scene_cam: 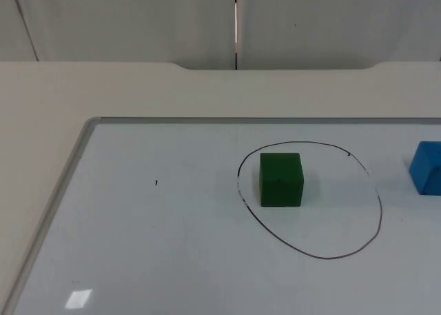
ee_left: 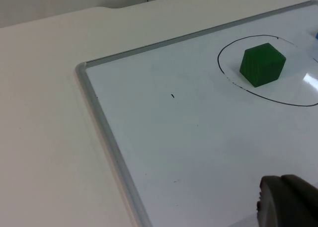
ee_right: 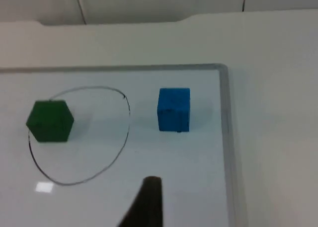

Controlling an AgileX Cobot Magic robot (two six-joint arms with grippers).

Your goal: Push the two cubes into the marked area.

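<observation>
A green cube (scene_cam: 281, 180) stands inside the black hand-drawn oval (scene_cam: 380, 211) on the whiteboard, close to the oval's left side. A blue cube (scene_cam: 427, 167) sits outside the oval, to its right, at the picture's edge. In the left wrist view the green cube (ee_left: 262, 64) lies far ahead of my left gripper (ee_left: 288, 203), which hovers over bare board. In the right wrist view my right gripper (ee_right: 148, 202) is over the board, short of the blue cube (ee_right: 174, 109) and beside the oval (ee_right: 128, 118); the green cube (ee_right: 49, 120) is inside that oval.
The whiteboard's grey frame (scene_cam: 74, 158) runs along its left and far sides, with the cream table around it. A small black speck (scene_cam: 156, 183) marks the board left of the oval. The grey partition wall stands behind.
</observation>
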